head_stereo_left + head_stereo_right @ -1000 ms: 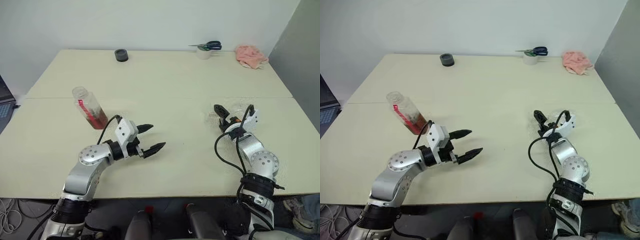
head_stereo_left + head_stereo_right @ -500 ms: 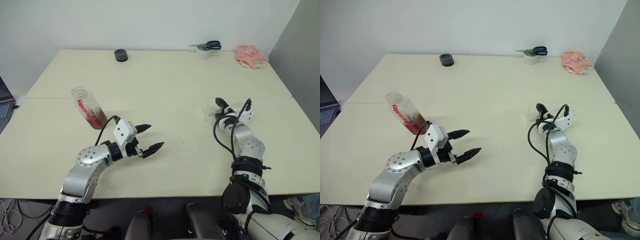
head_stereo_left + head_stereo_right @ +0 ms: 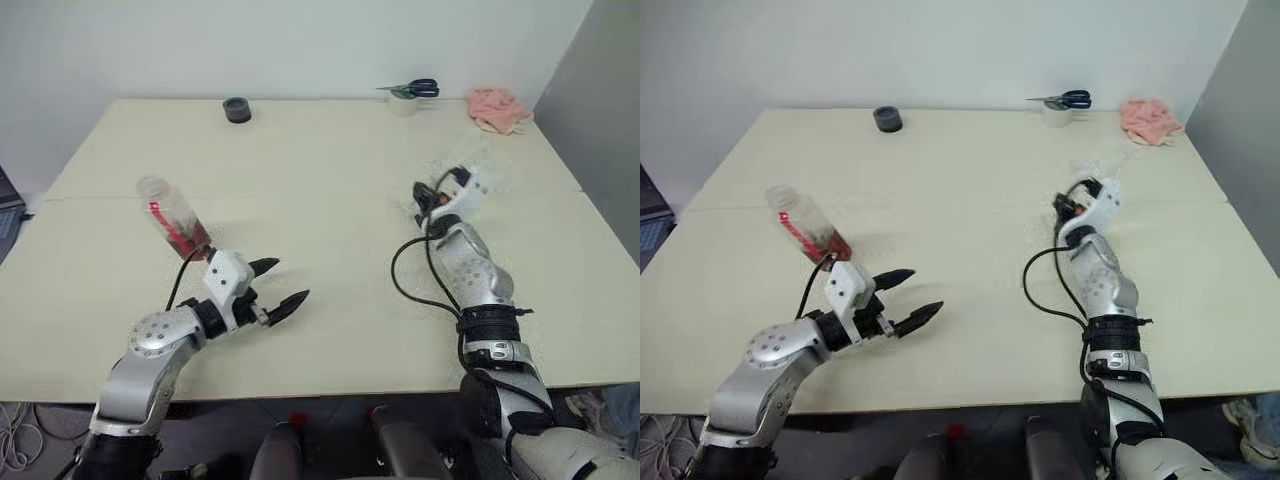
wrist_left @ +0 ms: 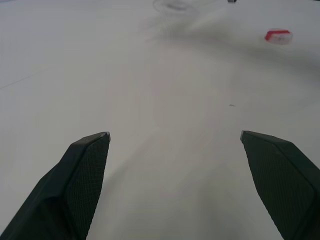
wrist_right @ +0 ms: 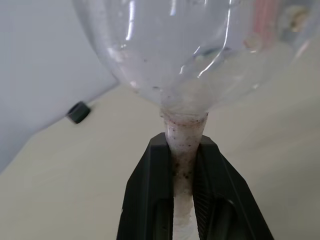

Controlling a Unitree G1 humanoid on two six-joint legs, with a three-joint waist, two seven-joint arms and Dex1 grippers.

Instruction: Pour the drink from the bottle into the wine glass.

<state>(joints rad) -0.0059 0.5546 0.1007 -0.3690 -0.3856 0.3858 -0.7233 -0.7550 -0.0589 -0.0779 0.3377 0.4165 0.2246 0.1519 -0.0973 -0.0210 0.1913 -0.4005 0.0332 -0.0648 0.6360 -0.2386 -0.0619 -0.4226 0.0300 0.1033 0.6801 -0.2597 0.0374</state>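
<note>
The bottle [image 3: 173,216] stands on the table's left part, its top uncapped, with a red label and amber drink [image 3: 194,238] low inside it. My left gripper [image 3: 290,280] hovers open over bare table just in front of and to the right of the bottle, apart from it, with nothing between its fingers [image 4: 90,160]. My right gripper [image 5: 182,142] is shut on the thin stem of the wine glass [image 5: 200,45]. It holds the clear glass [image 3: 472,172] off the table at the right of centre. The bowl looks empty.
A black tape roll [image 3: 237,109] lies at the far edge. Scissors on a white roll [image 3: 410,93] and a pink cloth [image 3: 497,108] sit at the far right corner. A small red cap [image 4: 278,36] lies on the table beyond my left gripper. A seam [image 3: 300,196] crosses the tabletop.
My right gripper has shut on the glass stem, rolled its wrist, and lifted the glass up and toward the middle. My left arm drew back slightly to the left, still open.
</note>
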